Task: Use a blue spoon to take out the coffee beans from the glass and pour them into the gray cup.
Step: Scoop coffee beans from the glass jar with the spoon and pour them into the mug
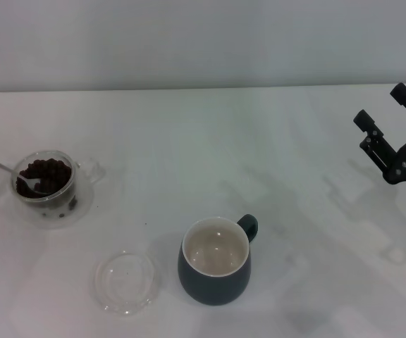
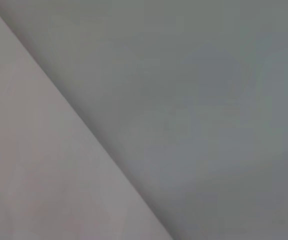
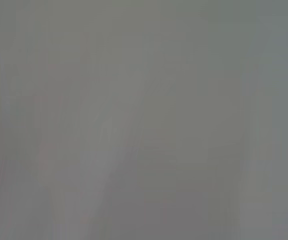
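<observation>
Blue spoon (image 1: 9,171) bowl-down in the glass (image 1: 46,184), handle slanting toward my unseen left pincer; grip untellable.

Only the right claw (image 1: 385,121) shows of the robot's body, at the right edge of the head view. It is matte black all over, built of blocky, angular parts. Two slim fingers (image 1: 369,130) stick out from a broader dark body, each ending in a small squared tip. The nearer finger carries a few tiny pale dots that look like screw heads or pins. No cables or markings can be made out. Both wrist views show only flat grey surfaces, with none of the robot.
</observation>
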`<state>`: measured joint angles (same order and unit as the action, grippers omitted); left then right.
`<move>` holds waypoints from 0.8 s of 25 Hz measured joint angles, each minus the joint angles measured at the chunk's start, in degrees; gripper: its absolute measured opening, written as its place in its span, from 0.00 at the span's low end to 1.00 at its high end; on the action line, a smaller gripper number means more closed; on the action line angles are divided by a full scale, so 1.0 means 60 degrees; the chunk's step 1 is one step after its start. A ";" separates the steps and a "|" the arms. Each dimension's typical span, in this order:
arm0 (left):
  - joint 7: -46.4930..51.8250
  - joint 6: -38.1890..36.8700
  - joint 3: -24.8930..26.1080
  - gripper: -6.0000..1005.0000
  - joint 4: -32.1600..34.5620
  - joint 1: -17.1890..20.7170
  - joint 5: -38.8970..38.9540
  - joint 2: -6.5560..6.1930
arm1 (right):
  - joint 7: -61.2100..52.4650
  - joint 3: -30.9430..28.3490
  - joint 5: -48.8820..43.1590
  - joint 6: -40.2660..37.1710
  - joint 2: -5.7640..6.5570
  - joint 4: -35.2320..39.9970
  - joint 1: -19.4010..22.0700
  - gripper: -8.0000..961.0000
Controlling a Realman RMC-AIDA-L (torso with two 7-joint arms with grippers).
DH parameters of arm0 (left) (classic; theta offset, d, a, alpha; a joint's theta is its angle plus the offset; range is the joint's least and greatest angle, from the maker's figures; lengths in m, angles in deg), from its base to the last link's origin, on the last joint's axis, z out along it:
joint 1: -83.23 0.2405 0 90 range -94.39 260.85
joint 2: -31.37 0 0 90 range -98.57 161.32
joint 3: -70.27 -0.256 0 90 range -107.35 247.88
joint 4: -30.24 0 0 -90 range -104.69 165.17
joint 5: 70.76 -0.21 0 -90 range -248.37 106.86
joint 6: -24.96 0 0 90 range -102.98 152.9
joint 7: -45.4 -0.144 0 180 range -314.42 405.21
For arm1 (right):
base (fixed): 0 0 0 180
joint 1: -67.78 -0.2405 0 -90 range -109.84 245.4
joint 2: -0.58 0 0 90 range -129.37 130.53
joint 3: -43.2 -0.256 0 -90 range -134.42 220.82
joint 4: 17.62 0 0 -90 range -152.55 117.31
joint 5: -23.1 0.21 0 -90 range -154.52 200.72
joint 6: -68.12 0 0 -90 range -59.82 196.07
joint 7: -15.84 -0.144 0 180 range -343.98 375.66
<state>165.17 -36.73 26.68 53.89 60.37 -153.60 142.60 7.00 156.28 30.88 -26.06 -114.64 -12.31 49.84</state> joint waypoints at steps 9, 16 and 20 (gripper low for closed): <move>-0.0039 -0.0335 0.0105 0.14 -0.0046 0.0155 0.0551 0.0032 | 0.0002 -0.0010 0.0011 0.0151 0.0000 0.0071 -0.0081 0.66; -0.0539 -0.0864 0.0102 0.14 0.0023 0.0178 0.0717 0.0037 | 0.0010 -0.0009 0.0011 0.0159 0.0010 0.0165 -0.0110 0.66; -0.0938 -0.1130 0.0100 0.14 0.0027 0.0130 0.0717 0.0037 | 0.0017 -0.0009 0.0007 0.0159 0.0014 0.0226 -0.0119 0.66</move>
<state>159.54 -43.51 27.28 54.05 61.15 -149.30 142.82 7.10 156.23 30.92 -25.11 -114.56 -10.95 49.12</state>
